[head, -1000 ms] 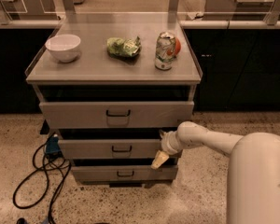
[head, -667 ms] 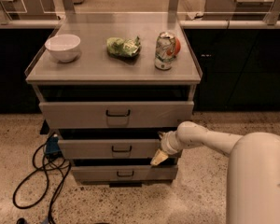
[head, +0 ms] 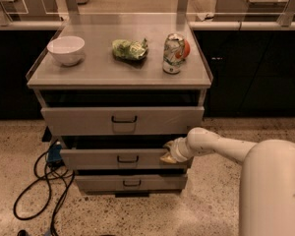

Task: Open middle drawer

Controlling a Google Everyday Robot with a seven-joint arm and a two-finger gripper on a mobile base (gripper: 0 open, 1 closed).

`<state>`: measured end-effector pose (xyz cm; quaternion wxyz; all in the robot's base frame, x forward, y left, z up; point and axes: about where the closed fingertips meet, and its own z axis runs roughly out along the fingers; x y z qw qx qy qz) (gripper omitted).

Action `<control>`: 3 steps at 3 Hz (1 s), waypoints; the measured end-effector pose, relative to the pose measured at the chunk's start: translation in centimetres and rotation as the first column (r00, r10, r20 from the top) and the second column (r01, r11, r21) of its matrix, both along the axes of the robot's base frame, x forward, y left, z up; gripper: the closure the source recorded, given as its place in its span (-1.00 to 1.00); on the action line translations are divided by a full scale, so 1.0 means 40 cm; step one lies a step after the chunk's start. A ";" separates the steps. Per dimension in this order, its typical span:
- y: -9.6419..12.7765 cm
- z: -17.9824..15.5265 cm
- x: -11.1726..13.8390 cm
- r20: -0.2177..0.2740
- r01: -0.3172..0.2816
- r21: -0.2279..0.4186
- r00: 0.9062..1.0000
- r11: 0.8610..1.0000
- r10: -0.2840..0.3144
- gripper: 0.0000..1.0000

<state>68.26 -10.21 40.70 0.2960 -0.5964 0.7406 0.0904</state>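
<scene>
The middle drawer [head: 103,159] is a wide, shallow grey drawer with a small black wire handle [head: 127,159] at its centre. It sits between the taller top drawer [head: 88,120] and the lowest drawer [head: 108,183]. Its front stands a little forward of the lowest drawer's front, with a dark gap above it. My gripper [head: 168,151] is at the right end of the middle drawer's front, at its top edge, well right of the handle. The white arm [head: 221,149] reaches in from the right.
On the cabinet top [head: 88,70] stand a white bowl [head: 66,49], a green snack bag [head: 130,49] and a can [head: 174,53]. Black cables [head: 39,181] lie on the speckled floor at the left. Dark cabinets stand behind on both sides.
My gripper has partly closed at the right end of the middle drawer. The middle drawer has slid out slightly.
</scene>
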 end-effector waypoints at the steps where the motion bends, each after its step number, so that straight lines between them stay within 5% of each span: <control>1: 0.000 0.000 0.000 0.000 0.000 0.000 1.000 1.000 0.000 0.77; 2: 0.000 0.001 0.000 0.000 0.000 0.000 1.000 1.000 0.000 1.00; 3: 0.000 0.012 0.000 0.000 0.000 0.000 1.000 1.000 0.000 1.00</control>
